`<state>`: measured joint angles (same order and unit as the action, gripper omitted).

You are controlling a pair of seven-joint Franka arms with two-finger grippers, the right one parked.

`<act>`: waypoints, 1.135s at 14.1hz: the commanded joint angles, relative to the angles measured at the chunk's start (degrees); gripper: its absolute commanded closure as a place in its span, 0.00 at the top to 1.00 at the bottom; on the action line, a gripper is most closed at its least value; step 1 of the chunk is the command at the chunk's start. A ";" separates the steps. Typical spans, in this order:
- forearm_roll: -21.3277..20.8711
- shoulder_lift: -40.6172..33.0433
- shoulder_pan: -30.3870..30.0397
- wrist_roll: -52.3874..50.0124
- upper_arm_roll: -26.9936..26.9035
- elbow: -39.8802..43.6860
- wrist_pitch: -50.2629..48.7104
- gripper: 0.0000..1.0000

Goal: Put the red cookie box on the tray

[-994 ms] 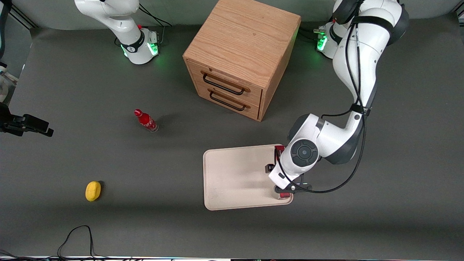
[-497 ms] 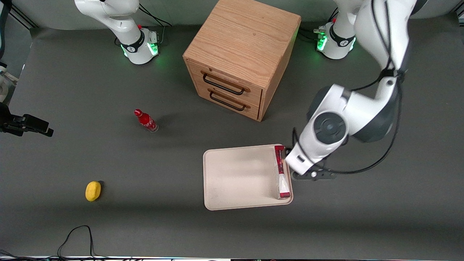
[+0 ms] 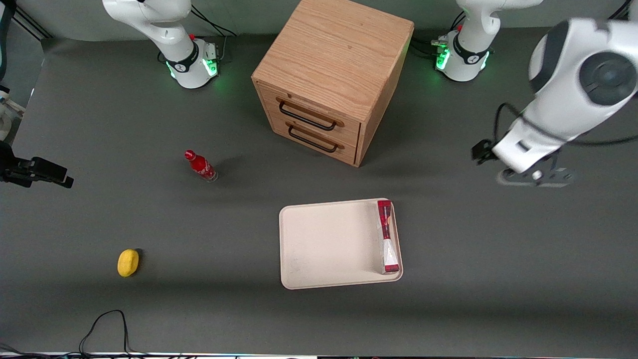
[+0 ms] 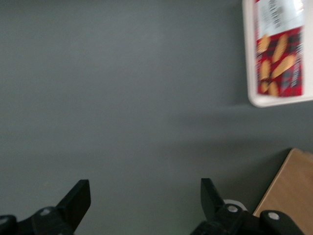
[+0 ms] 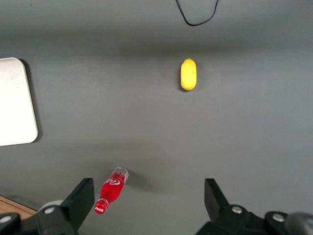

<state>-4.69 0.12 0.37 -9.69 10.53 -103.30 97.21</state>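
Hovering spread-fingered, hand (image 4: 142, 205) well apart from tray (image 3: 319, 239).

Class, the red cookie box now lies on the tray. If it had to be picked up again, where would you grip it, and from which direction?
Grip the red cookie box across its narrow width near mid-length, coming straight down from above. It stands on its long narrow side, slim along the tray edge toward the working arm, close beside the low rim, so a sideways approach looks blocked. The gripper hangs open above bare table, apart from the tray.
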 commanded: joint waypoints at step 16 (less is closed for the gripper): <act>3.46 -1.00 -0.37 9.25 -13.18 7.41 -4.58 1.00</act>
